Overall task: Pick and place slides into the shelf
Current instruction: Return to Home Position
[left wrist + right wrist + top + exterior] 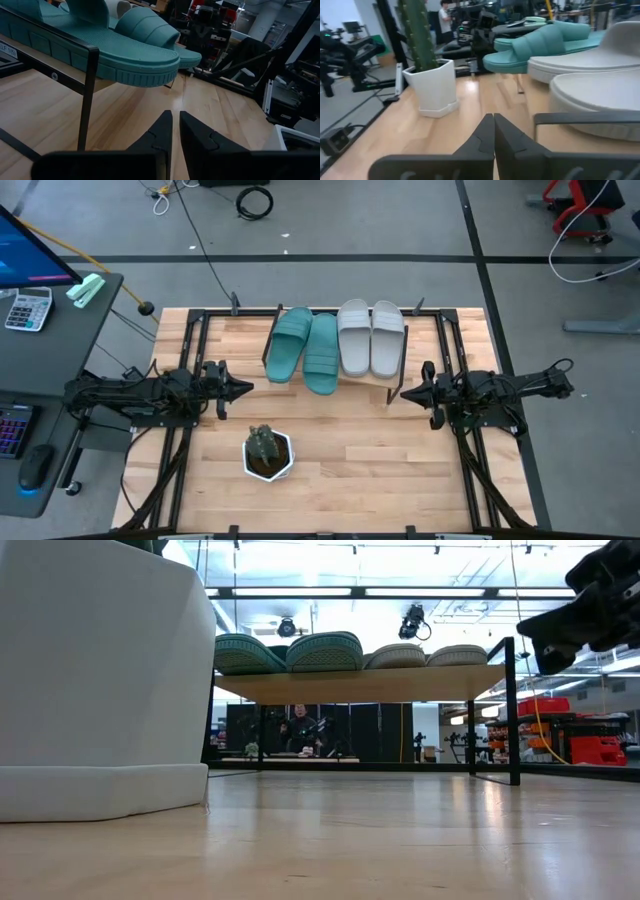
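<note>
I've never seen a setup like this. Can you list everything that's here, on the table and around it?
teal-green slides: two, on the shelf's left half
light grey slides: two, on the shelf's right half
shelf: one, light wooden top on black legs, at the table's back edge
potted cactus: one, green in a white pot, near the table's front
table: one, light wood
calculator, keyboard, mouse: one each, on a dark desk left of the table
people: two, one far behind the table, one beyond its left side
left end effector: dark, empty, left of the shelf
right end effector: dark, empty, right of the shelf
</note>
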